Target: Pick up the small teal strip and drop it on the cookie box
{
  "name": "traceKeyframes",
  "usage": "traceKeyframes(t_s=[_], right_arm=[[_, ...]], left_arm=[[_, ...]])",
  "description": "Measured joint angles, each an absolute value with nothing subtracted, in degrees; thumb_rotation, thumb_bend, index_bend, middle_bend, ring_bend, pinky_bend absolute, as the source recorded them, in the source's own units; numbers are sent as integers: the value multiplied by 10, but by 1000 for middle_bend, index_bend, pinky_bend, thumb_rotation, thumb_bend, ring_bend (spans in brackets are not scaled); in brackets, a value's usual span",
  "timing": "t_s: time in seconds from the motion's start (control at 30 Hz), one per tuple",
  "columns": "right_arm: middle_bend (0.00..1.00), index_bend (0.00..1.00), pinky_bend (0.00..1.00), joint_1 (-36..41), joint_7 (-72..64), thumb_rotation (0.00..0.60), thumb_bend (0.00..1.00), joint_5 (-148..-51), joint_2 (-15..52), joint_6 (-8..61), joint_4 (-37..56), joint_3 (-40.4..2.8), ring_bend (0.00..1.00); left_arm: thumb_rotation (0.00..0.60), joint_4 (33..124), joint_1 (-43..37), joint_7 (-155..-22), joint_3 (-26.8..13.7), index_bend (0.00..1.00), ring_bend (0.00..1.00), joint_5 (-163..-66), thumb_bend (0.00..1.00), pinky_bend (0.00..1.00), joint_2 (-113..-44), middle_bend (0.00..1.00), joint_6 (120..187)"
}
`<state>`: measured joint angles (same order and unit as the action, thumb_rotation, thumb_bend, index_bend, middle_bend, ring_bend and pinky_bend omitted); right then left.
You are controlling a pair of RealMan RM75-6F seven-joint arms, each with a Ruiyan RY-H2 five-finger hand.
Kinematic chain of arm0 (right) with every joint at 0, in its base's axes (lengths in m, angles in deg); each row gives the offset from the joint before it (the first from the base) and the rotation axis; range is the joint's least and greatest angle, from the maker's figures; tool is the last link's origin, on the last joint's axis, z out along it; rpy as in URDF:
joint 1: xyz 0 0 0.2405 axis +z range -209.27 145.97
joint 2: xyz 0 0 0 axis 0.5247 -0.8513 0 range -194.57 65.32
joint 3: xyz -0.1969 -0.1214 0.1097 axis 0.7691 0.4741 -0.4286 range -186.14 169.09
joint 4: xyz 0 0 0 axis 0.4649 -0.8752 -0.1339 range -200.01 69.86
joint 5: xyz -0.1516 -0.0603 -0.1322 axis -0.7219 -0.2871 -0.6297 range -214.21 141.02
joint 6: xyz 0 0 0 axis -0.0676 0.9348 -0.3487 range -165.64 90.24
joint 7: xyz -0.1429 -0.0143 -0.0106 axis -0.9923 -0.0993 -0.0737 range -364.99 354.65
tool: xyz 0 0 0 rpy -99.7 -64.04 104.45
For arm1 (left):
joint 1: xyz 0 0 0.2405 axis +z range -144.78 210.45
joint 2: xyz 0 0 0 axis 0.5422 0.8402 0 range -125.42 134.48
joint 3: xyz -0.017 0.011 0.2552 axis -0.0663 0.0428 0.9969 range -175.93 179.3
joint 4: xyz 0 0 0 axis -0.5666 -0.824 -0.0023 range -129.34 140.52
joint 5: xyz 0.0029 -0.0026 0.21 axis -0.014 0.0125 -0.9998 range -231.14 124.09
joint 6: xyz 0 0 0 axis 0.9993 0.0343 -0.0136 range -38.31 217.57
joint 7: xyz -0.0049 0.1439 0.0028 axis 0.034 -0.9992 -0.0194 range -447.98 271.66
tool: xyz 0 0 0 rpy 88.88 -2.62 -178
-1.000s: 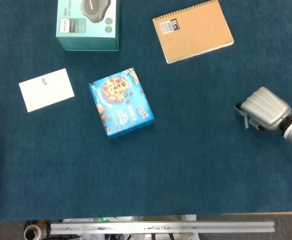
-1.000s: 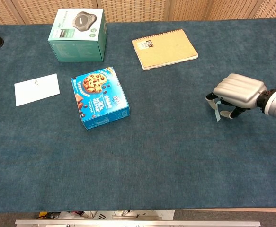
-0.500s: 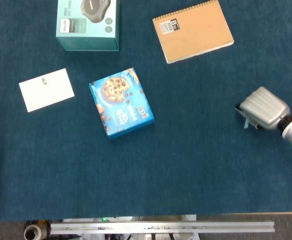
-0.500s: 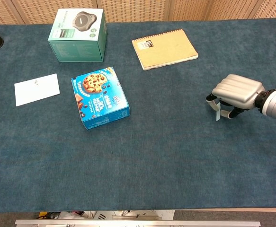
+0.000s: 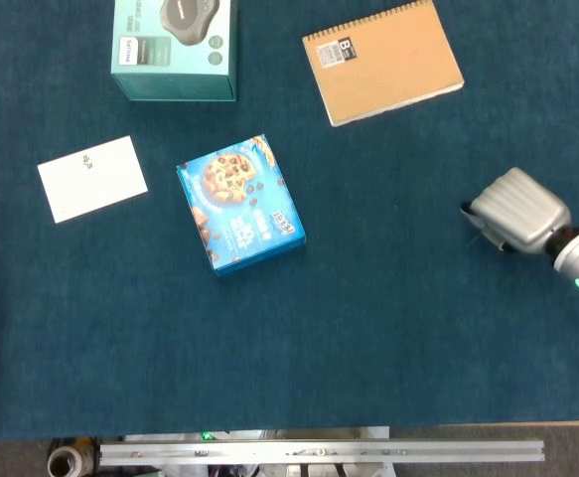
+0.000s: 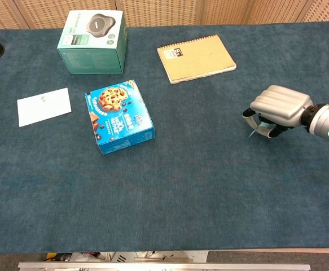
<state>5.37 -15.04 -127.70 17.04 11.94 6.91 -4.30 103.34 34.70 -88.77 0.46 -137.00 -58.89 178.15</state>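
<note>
Right hand (image 6: 277,110), silver shell with dark fingers, low over the right side of the dark blue carpeted surface (image 6: 198,186). Small pale teal strip (image 6: 255,131) visible in chest view, sticking out down and left from under the curled fingers (image 6: 248,114); appears pinched there. In head view the strip hardly shows, hidden beneath the hand (image 5: 515,211). Strip slanted, lower end towards the near left, looks clear of the surface though not certain. Fingers drawn in around the strip, not spread.

Key relation: bright blue rectangular cookie box (image 6: 119,116) lies well apart to the left of the hand, at about the same depth or very slightly farther. Box flat on the surface, printed lid up, long axis running from far left to near right. Same box in head view (image 5: 239,204), nothing on top of it.

Left hand absent from both views, so right hand the only candidate for the carry.

Judgement: pick-up done or nearly so; next move a long leftward carry across bare surface, then release above the lid. Nothing between hand and box. Risk: thin strip slipping from the pinch on the way, or fluttering off the lid on release.

Other items, far side: teal-green carton (image 6: 92,41), tan spiral notebook (image 6: 196,57); white card (image 6: 44,106) left of the box.
</note>
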Motion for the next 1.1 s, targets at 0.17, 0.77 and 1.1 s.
traceKeyframes(t_s=[0.17, 0.77, 1.1], right_arm=[[1000, 605, 1000, 58, -96, 600, 397, -1249, 152, 114, 124, -64, 1000], [1000, 605, 1000, 120, 118, 600, 397, -1068, 141, 7, 276, -181, 1000], [1000, 605, 1000, 174, 176, 600, 396, -945, 197, -78, 262, -224, 1000]], left_arm=[[600, 1038, 345, -890, 5, 118, 184, -1377, 345, 246, -586, 217, 1782], [600, 1065, 341, -905, 15, 118, 184, -1415, 345, 246, -574, 217, 1790], [600, 1071, 345, -898, 23, 118, 184, -1429, 345, 246, -568, 217, 1795]])
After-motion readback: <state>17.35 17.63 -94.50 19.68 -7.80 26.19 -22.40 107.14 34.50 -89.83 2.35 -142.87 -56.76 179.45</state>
